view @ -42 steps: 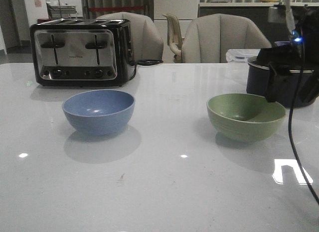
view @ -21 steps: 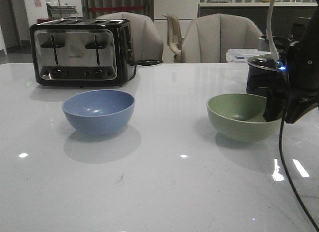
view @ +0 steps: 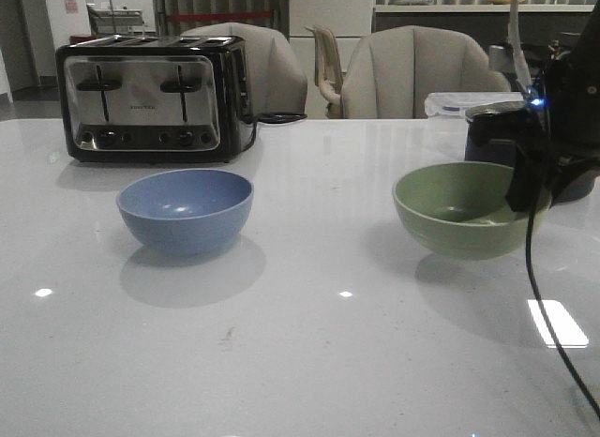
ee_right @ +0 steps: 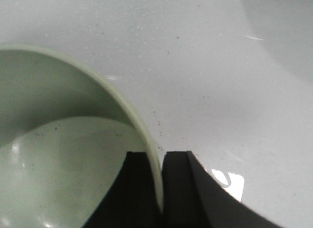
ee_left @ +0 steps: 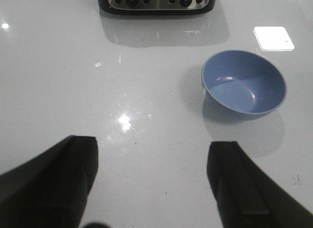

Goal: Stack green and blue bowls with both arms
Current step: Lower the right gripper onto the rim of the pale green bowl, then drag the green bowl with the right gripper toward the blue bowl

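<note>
The pale green bowl point(view: 464, 210) is at the right of the table, lifted slightly off the white top. My right gripper point(view: 521, 186) is shut on its right rim, one finger inside and one outside; the wrist view shows the rim point(ee_right: 142, 130) pinched between the fingers point(ee_right: 156, 162). The dusty blue bowl point(view: 185, 209) sits upright on the table at the left centre and also shows in the left wrist view point(ee_left: 243, 84). My left gripper point(ee_left: 152, 162) is open and empty above the bare table, apart from the blue bowl. It does not show in the front view.
A chrome toaster point(view: 150, 99) stands at the back left, seen also in the left wrist view point(ee_left: 156, 0). A dark navy pot point(view: 487, 142) stands behind the green bowl. A black cable point(view: 539, 287) hangs from the right arm. Chairs stand beyond the table's far edge.
My right gripper came down onto the green bowl's right rim, shut on it, and has raised the bowl slightly. The blue bowl has not moved.
</note>
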Action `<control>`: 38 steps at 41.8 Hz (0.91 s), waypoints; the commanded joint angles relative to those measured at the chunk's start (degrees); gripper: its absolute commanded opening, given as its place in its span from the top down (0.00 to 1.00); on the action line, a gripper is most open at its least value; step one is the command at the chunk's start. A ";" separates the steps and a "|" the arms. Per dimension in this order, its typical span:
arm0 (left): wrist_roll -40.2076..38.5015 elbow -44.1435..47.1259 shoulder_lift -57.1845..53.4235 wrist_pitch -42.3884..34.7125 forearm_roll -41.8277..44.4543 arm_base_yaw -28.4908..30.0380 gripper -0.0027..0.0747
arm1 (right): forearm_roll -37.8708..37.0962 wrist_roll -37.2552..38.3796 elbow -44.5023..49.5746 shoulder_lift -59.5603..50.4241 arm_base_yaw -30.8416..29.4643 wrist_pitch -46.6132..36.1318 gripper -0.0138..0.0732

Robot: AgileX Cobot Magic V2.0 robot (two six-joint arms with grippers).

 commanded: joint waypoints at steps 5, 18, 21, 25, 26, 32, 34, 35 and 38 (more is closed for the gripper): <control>-0.18 -1.71 0.04 -4.51 -0.39 0.06 0.28 | 2.74 -0.43 -1.50 -6.55 3.88 -1.38 0.79; -0.18 -1.71 0.04 -4.51 -0.39 0.06 0.28 | 5.09 -0.43 -1.50 -3.07 15.49 -5.55 0.79; -0.18 -1.71 0.04 -4.51 -0.39 0.06 0.28 | 5.09 -0.43 -1.50 -1.95 17.04 -6.62 0.79; -0.18 -1.71 0.04 -4.51 -0.39 0.06 0.28 | 5.09 -0.43 -1.50 -0.53 18.26 -7.45 0.79; -0.18 -1.71 0.04 -4.51 -0.39 0.06 0.28 | 5.09 -0.43 -1.50 -0.11 18.45 -7.58 0.79; -0.18 -1.71 0.04 -4.51 -0.39 0.06 0.28 | 5.09 -0.43 -1.50 0.95 18.57 -6.61 0.73; -0.18 -1.71 0.04 -4.51 -0.39 0.06 0.28 | 5.09 -0.43 -1.50 0.95 18.57 -6.29 0.68; -0.18 -1.71 0.04 -4.51 -0.39 0.06 0.28 | 5.09 -0.43 -1.50 0.95 18.57 -6.13 0.64; -0.18 -1.71 0.04 -4.51 -0.39 0.06 0.28 | 5.09 -0.43 -1.50 0.95 18.57 -5.88 0.53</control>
